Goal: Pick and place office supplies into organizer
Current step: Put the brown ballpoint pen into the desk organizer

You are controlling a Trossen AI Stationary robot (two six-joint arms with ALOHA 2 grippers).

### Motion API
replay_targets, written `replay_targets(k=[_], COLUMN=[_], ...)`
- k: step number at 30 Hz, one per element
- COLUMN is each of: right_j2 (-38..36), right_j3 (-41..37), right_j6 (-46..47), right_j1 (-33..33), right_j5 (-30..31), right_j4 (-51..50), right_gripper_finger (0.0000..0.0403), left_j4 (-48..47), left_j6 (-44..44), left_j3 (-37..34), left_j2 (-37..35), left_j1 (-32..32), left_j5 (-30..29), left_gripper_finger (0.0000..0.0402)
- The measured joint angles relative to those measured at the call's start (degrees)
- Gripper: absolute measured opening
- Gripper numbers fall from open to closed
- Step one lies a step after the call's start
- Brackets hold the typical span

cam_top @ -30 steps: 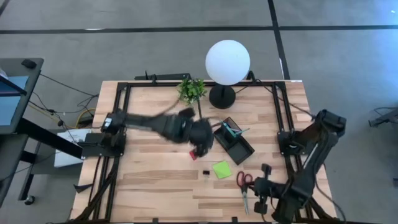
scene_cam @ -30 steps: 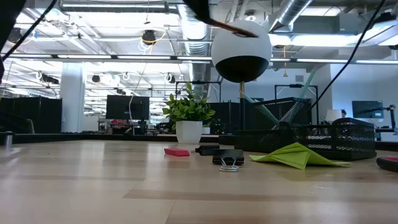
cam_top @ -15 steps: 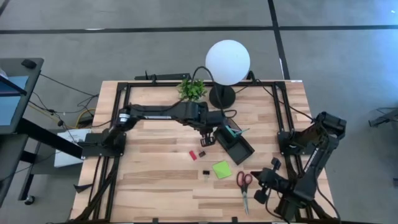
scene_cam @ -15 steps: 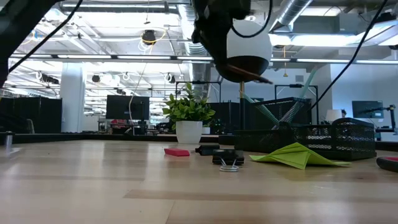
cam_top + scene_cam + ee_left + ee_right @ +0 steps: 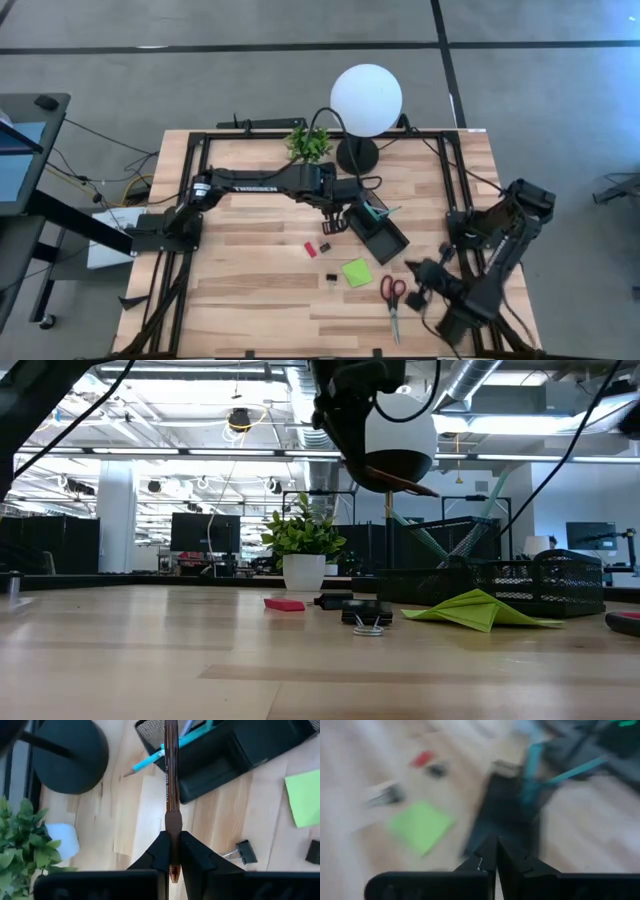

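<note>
**Above the organizer, pen in our grip**

Over the organizer (image 5: 235, 750) hangs our dark pen (image 5: 171, 785), clamped in the left gripper (image 5: 172, 851); tilted, it may strike the mesh rim and skid out; right gripper (image 5: 491, 851) closed empty near the scissors (image 5: 392, 293).

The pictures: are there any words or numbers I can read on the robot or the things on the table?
"TROSSEN", in white letters along the dark left robot arm, seen from above.
Small print runs along the brown pen clamped in the left gripper, but it is too small to read.
No other words, numbers or signs can be read, not on the black mesh organizer either.
</note>
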Motion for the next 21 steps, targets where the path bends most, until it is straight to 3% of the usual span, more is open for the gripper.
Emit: replay_targets(k=[6, 10, 15, 21], right_j2=[-0.8, -4.0, -12.7, -19.5], right_j3=[-5.0, -12.5, -21.4, -30.0], right_j6=[1.8, 2.8, 3.8, 0.4], right_j1=[-10.1, -13.5, -15.2, -23.4], right_j5=[-0.2, -1.8, 7.3, 9.6], right_j4=[-2.4, 3.5, 12.4, 19.1], right_gripper_finger=[0.0001, 0.0, 0.0, 0.0], left_j4=[-3.9, -8.3, -10.5, -10.5], left_j6=[-2.2, -2.5, -1.1, 0.9], left_j3=[0.7, 2.1, 4.1, 6.5], left_j2=[-0.5, -0.5, -0.6, -0.6], left_j1=[-1.2, -1.3, -1.4, -1.7], left_j5=[-8.3, -8.8, -8.9, -9.2], left_gripper_finger=[0.0012, 0.0011, 0.0011, 0.0011])
